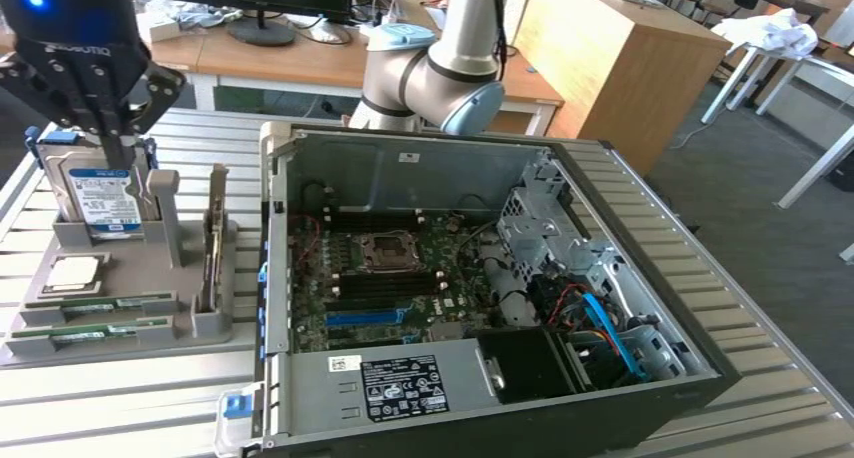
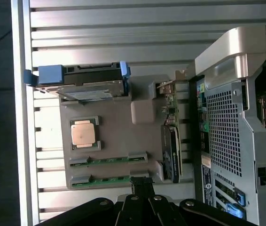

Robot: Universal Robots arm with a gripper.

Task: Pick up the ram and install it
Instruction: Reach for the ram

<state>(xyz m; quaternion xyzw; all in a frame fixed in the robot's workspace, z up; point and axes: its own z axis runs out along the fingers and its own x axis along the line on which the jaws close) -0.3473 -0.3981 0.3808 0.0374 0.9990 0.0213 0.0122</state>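
The gripper (image 1: 115, 140) is closed on nothing, its fingers pressed together, and it hangs high over the nearer part of the grey fixture (image 1: 134, 268) at the exterior view's left, in that view overlapping the hard drive (image 1: 100, 193) standing on edge in its slot. In the wrist view the gripper (image 2: 141, 182) looks straight down on the fixture (image 2: 119, 117), a height that seems meant to take in every part before choosing one. The ram (image 1: 100, 303) lies on its long edge in a groove at the fixture's near end, with a second ram stick (image 1: 94, 330) parallel just nearer, both well apart from the fingers; the grooves keep the thin boards upright, so a narrow pinch could take them. The processor chip (image 1: 74, 270) sits flat between the ram and the hard drive. To the exterior view's right the computer case (image 1: 641, 228) lies open on the slatted table (image 1: 120, 408), its motherboard (image 1: 387, 278) facing up, probably so that parts can be pressed in from above
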